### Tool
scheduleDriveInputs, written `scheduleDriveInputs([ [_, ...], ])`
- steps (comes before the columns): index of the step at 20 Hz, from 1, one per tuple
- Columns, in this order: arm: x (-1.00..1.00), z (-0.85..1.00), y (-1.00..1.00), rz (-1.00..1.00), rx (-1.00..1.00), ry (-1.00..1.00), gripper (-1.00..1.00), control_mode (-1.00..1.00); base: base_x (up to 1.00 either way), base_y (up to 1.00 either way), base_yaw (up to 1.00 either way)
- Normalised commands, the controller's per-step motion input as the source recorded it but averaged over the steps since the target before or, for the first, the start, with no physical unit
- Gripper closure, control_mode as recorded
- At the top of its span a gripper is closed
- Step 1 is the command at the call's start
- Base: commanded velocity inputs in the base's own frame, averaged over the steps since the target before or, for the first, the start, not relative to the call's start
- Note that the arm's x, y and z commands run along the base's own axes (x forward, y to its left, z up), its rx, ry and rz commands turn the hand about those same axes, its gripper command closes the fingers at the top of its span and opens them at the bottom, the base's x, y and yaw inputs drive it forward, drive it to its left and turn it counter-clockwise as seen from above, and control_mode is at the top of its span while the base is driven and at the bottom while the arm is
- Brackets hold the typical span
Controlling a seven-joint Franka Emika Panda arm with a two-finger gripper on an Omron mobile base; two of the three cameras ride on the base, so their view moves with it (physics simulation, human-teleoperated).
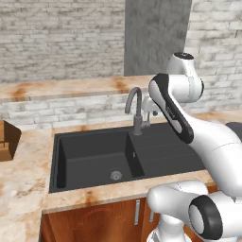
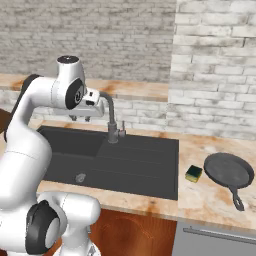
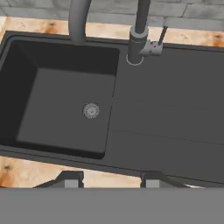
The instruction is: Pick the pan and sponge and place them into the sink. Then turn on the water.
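Your gripper hung above the matte black rectangular sink, jaws apart, holding nothing. The round dark grey pan and yellow-green sponge sat apart on the marbled bench, just past the sink's right edge.

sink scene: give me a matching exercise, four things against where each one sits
Things:
1. pan
2. sponge
3. faucet
4. drain

Places:
A. in the basin floor
B. at the sink's back edge
C. on the counter, farthest right
D. on the counter between sink and pan

Pairs: 1-C, 2-D, 3-B, 4-A
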Motion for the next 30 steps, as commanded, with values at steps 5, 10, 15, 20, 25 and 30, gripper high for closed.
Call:
scheduleDriveInputs([
  [5,-0.09,0.00,-0.10,0.00,0.01,-0.04,-1.00,-1.00,0.00,0.00,0.00],
  [10,-0.33,-0.32,-0.90,-0.07,0.00,-0.09,-1.00,-1.00,0.00,0.00,0.00],
  [15,-0.29,-0.63,-1.00,-0.12,-0.05,0.00,-1.00,-1.00,0.00,0.00,0.00],
  [20,-0.09,-0.59,-1.00,-0.23,-0.03,0.09,-1.00,-1.00,0.00,0.00,0.00],
  [25,0.04,-0.26,-1.00,-0.30,0.00,0.19,-1.00,-1.00,0.00,0.00,0.00],
  [30,0.21,-0.15,-1.00,-0.31,0.00,0.16,-1.00,-1.00,0.00,0.00,0.00],
])
